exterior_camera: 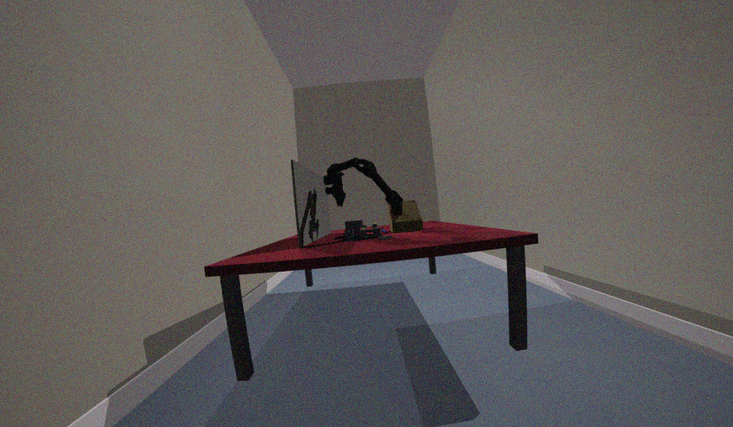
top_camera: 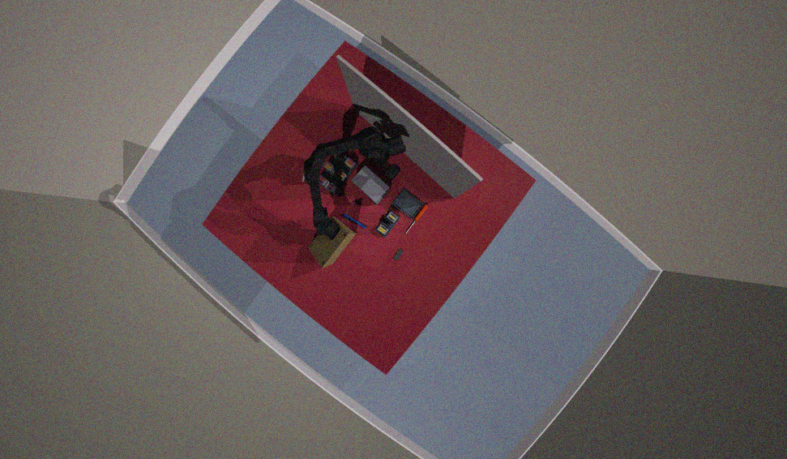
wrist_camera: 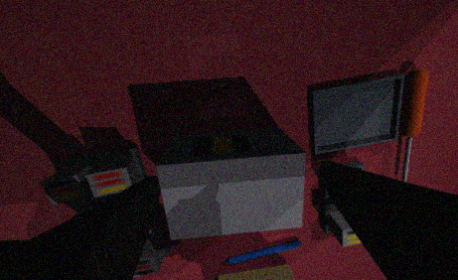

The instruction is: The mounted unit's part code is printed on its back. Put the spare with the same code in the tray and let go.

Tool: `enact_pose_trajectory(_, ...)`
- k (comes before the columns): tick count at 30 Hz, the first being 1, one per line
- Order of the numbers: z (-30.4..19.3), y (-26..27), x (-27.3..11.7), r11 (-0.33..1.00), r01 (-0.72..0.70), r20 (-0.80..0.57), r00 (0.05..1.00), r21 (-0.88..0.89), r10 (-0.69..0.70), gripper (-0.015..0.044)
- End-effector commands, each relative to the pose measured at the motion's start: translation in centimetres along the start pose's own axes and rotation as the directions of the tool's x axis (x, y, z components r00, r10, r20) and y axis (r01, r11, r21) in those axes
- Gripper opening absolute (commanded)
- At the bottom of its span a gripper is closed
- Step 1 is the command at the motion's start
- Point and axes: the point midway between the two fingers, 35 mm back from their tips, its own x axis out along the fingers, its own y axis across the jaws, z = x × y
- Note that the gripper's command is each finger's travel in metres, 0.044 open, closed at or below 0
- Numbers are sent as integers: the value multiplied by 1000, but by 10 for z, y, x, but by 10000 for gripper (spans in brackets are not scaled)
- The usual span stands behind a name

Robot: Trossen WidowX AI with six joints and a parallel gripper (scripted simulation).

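Note:
My gripper [wrist_camera: 239, 176] [exterior_camera: 335, 197] is open and empty. It hangs above the table on the panel side of the grey box [wrist_camera: 238, 209] [top_camera: 371, 185]. The box's far side is in deep shadow in the wrist view, with a dim yellow patch [wrist_camera: 223, 144] low on it; no code is readable. The tray [wrist_camera: 355, 114] [top_camera: 408, 202] is empty, right of the box. A spare with red and yellow stripes [wrist_camera: 108, 181] stands left of the box among several others, partly hidden by my finger and arm. Two more label-bearing units [top_camera: 391, 216] [top_camera: 382, 229] stand near the tray.
An upright grey panel [top_camera: 435, 154] [exterior_camera: 312, 182] stands behind the box. An orange-handled screwdriver [wrist_camera: 415, 101] [top_camera: 421, 212] lies beside the tray. A blue pen [wrist_camera: 265, 250] [top_camera: 354, 220] lies between the box and the yellow base block [top_camera: 331, 248]. A small dark piece [top_camera: 398, 254] lies farther out.

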Motion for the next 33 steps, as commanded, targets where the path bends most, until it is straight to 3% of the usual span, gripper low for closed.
enact_pose_trajectory(1,-8,-25,3,989,9,1,1000,151,-10,440)
enact_pose_trajectory(6,-44,-98,19,798,18,2,1000,602,-24,440)
enact_pose_trajectory(9,-72,-133,30,597,14,1,1000,802,-25,440)
enact_pose_trajectory(16,-134,-183,60,89,5,-4,1000,996,-12,440)
enact_pose_trajectory(25,-136,-184,60,75,5,-4,1000,997,-11,440)
enact_pose_trajectory(30,-130,-188,95,75,4,-3,1000,997,-10,309)
enact_pose_trajectory(33,-130,-189,101,75,4,-3,1000,997,-10,300)
